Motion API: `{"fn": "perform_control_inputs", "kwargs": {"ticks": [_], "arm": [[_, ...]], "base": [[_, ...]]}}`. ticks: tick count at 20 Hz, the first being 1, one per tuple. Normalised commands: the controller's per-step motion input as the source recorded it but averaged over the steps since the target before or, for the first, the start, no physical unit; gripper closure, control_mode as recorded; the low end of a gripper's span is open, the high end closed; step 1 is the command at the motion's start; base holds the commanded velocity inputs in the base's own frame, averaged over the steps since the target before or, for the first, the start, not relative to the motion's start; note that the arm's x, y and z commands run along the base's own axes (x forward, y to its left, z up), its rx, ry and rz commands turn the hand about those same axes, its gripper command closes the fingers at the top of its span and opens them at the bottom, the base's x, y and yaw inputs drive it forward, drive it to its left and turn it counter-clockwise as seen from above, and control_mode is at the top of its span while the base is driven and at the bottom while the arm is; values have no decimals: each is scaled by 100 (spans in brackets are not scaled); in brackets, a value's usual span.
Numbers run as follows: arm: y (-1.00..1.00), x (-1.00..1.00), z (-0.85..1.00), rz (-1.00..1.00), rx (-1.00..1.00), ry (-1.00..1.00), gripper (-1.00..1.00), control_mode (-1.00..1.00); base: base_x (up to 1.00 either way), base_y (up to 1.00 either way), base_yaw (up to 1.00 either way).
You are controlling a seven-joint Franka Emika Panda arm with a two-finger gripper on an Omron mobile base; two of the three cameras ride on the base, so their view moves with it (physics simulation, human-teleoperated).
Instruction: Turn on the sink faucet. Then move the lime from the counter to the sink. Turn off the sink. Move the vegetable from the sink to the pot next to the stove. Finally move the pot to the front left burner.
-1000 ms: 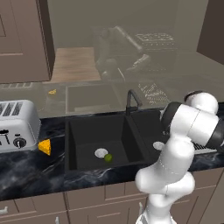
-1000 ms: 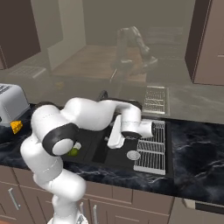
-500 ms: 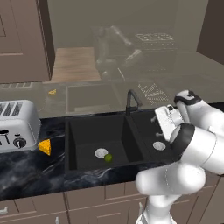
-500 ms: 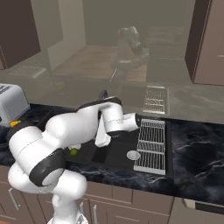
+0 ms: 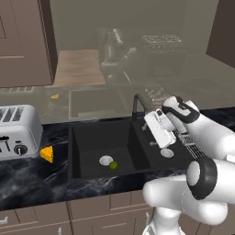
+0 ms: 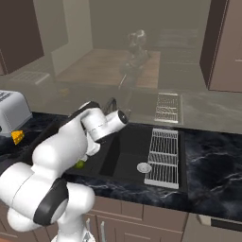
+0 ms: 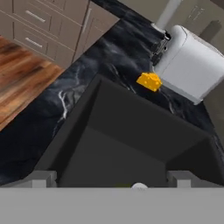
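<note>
The lime [image 5: 113, 165] lies on the floor of the left basin of the black sink [image 5: 92, 137], beside the round silver drain [image 5: 106, 160]. In the right base view the lime [image 6: 80, 164] peeks out from behind my arm. The thin black sink faucet [image 5: 137, 103] arches up behind the basin divider. My gripper [image 5: 149, 135] hangs over the divider just in front of the faucet, tilted toward the left basin. In the hand view the gripper [image 7: 111, 179] is open, nothing between its fingertips [image 7: 43, 177], and it looks into the left basin.
A white toaster [image 5: 18, 131] stands on the black counter [image 5: 41, 179] left of the sink, with an orange cheese wedge [image 5: 46, 154] in front of it. A wire rack [image 6: 163, 153] covers the right part of the right basin, beside its drain [image 6: 144, 167].
The arm has swung and the hand has moved left from the right basin toward the divider, turning to face the left basin. The lime has stayed put and the jaws have stayed open.
</note>
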Motion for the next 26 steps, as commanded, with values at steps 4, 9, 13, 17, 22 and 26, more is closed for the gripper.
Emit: {"fn": "perform_control_inputs", "kwargs": {"ticks": [4, 9, 13, 17, 22, 26], "arm": [[74, 2, -3, 15, -14, 1, -100, -100], [45, 10, -14, 8, -9, 4, -100, -100], [2, 5, -7, 2, -9, -3, -100, -100], [2, 24, 0, 12, -14, -11, -100, -100], [9, 26, -3, 17, -19, -1, -100, -100], [11, 31, -4, 19, -22, 2, -100, -100]], "base": [[0, 0, 0], [0, 0, 0], [0, 0, 0], [0, 0, 0], [0, 0, 0], [0, 0, 0]]}}
